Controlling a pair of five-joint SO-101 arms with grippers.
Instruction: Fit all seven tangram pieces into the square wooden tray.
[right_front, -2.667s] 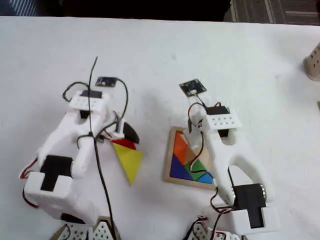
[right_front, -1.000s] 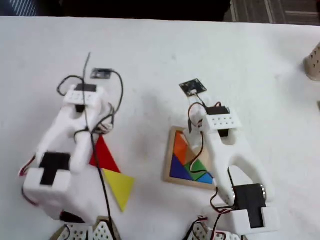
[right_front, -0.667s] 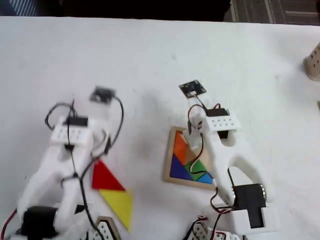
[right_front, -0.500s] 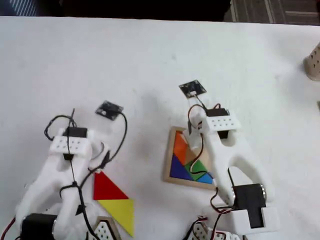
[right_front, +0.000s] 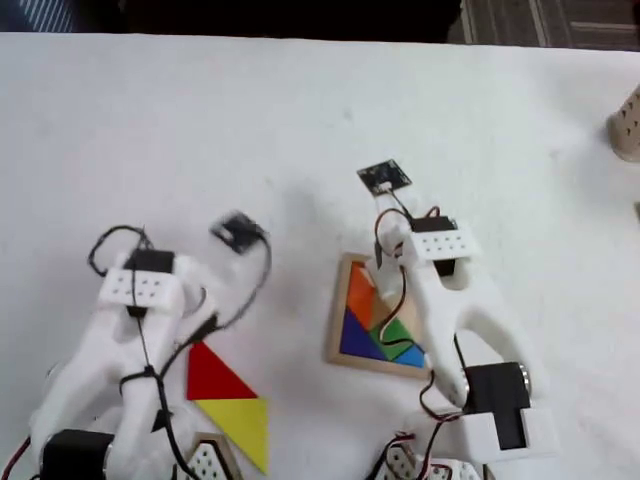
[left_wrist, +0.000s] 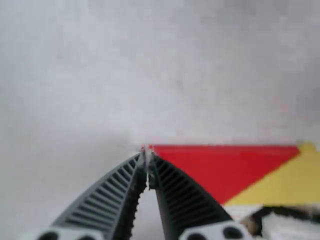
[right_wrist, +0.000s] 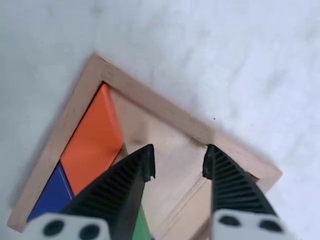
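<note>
The square wooden tray (right_front: 337, 308) lies right of centre and holds orange (right_front: 360, 293), blue (right_front: 358, 337) and green (right_front: 397, 335) pieces, with bare wood in its far right part. My right gripper (right_wrist: 178, 161) hangs open over that bare part of the tray (right_wrist: 150, 97), beside the orange piece (right_wrist: 92, 142). A red triangle (right_front: 213, 374) and a yellow triangle (right_front: 241, 423) lie edge to edge on the table at the near left. My left gripper (left_wrist: 146, 153) is shut, its tips at a corner of the red triangle (left_wrist: 225, 167), with the yellow triangle (left_wrist: 287, 180) beyond it.
A beige perforated object (right_front: 626, 124) stands at the far right edge. Small camera boards on cables (right_front: 238, 231) (right_front: 385, 177) stick out from both wrists. The arm bases crowd the near edge. White table stretches open across the back.
The left arm has drawn back toward the near edge, and the red and yellow triangles have slid with it toward the near left. The right arm has kept still over the tray.
</note>
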